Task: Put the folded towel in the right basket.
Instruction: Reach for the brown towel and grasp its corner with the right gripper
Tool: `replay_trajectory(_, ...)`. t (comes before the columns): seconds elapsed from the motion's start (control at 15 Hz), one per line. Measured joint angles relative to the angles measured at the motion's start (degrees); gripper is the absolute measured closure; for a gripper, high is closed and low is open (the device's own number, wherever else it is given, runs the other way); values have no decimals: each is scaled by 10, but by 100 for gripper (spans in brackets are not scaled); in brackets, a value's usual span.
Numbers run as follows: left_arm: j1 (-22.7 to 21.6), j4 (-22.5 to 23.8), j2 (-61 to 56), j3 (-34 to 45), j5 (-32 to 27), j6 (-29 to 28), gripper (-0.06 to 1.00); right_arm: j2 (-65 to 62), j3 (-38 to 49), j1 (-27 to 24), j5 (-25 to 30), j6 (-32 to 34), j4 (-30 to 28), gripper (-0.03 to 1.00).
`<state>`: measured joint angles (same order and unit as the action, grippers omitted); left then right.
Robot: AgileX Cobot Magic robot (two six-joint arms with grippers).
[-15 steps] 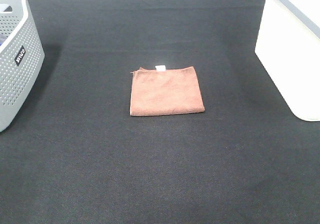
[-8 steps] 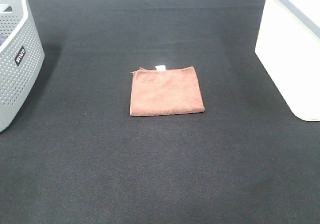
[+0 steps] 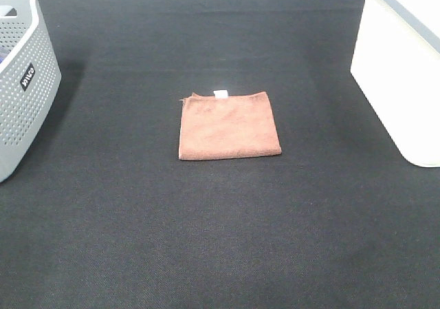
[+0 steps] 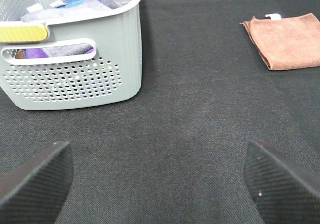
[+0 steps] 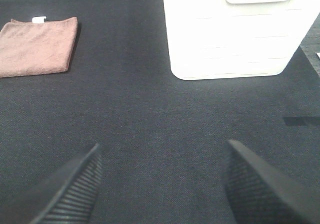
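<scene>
The folded rust-brown towel lies flat in the middle of the black table, its white tag on the far edge. It also shows in the left wrist view and the right wrist view. The white basket stands at the right edge, and in the right wrist view it is close ahead. My left gripper and right gripper are both open and empty above bare cloth, far from the towel. Neither arm shows in the exterior high view.
A grey perforated basket with a black label stands at the left edge; the left wrist view shows cloths inside it. The black table cloth covers the whole surface.
</scene>
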<state>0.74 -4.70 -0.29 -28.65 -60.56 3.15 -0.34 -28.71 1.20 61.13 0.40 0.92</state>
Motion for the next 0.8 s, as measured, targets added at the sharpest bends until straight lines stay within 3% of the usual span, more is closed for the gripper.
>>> replay_trajectory(0.8, 0, 0, 0, 0, 0, 0, 7, 0, 0, 0, 0, 0, 0, 32)
